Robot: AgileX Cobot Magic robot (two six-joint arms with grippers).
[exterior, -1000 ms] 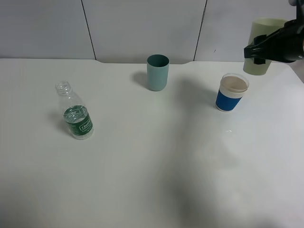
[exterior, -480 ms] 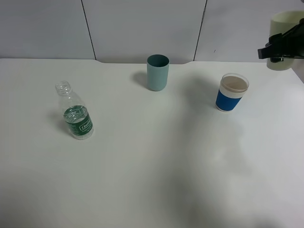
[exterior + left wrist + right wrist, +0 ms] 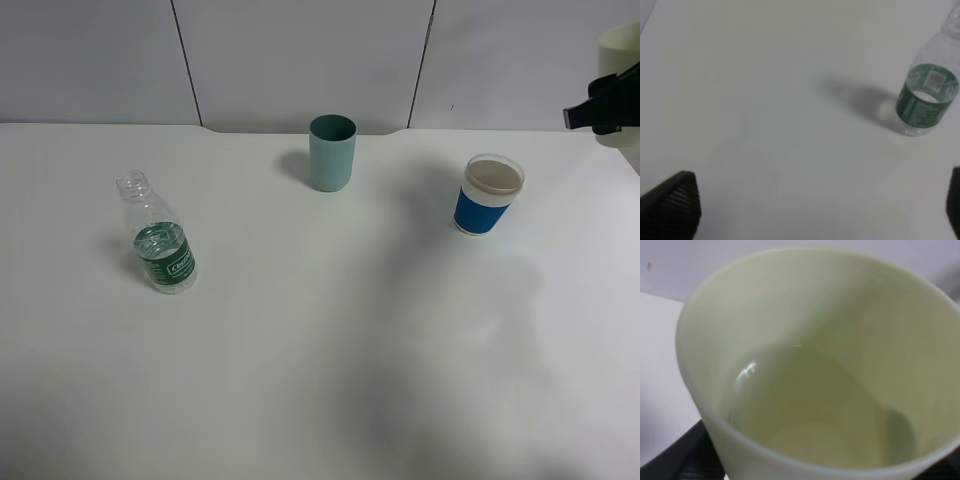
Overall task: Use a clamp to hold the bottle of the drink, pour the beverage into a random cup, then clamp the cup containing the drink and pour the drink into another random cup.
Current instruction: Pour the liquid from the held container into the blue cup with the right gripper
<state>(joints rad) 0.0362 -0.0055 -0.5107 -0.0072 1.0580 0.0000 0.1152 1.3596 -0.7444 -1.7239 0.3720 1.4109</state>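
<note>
White table (image 3: 300,380): clear plastic bottle with green label (image 3: 160,245) stands at its left, lid off.
Pale green plastic cup (image 3: 815,365): up in the air, far right; maybe some drink inside.
Right gripper (image 3: 603,105): jaws hug that cup; keep it level, tip slowly.
Left gripper (image 3: 815,202): jaws wide, empty.

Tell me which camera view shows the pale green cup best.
The right wrist view: the pale green cup fills it, inside visible. The exterior high view shows only part at the right edge; the left wrist view, none.
</note>
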